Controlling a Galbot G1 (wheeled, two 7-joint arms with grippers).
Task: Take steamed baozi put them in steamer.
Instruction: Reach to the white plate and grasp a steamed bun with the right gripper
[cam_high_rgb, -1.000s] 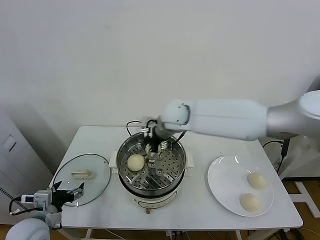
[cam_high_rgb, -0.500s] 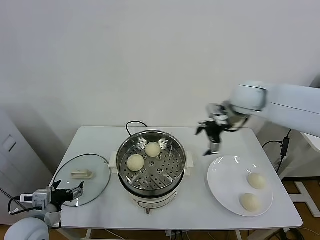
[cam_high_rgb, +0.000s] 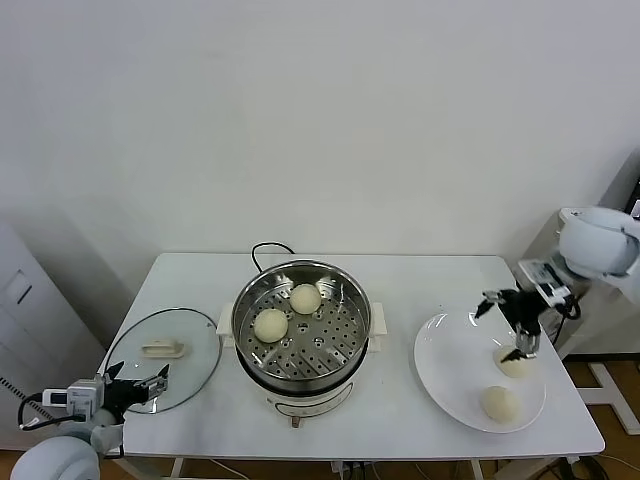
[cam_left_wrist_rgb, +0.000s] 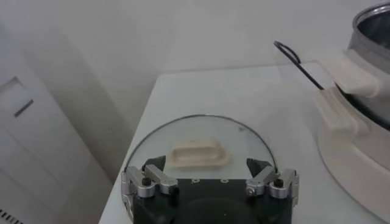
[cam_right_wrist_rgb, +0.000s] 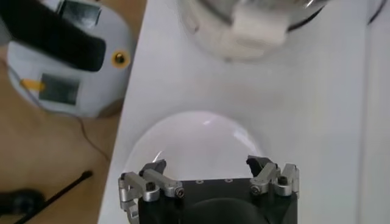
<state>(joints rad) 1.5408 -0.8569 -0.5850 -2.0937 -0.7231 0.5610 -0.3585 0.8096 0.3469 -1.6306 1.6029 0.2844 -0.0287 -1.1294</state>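
The steamer (cam_high_rgb: 345, 345) stands mid-table with two steamed baozi on its perforated tray, one at the left (cam_high_rgb: 271, 324) and one farther back (cam_high_rgb: 305, 298). Two more baozi lie on the white plate (cam_high_rgb: 450, 362) at the right: a far one (cam_high_rgb: 516, 364) and a near one (cam_high_rgb: 499, 403). My right gripper (cam_high_rgb: 503, 328) hovers open and empty over the plate, well above the far baozi. Its wrist view shows the plate (cam_right_wrist_rgb: 195, 137) below the open gripper (cam_right_wrist_rgb: 207, 173) and the steamer's base (cam_right_wrist_rgb: 256, 27) beyond. My left gripper (cam_high_rgb: 135, 385) rests open at the table's front left.
A glass lid (cam_high_rgb: 165, 355) with a white handle (cam_left_wrist_rgb: 198, 152) lies left of the steamer, right in front of the left gripper (cam_left_wrist_rgb: 210, 173). The steamer's black cord (cam_high_rgb: 265, 250) runs behind it. A grey device (cam_right_wrist_rgb: 61, 55) sits on the floor beyond the table's front edge.
The right arm left a second baozi in the steamer, then swung right to hover over the plate. The left arm has not moved.
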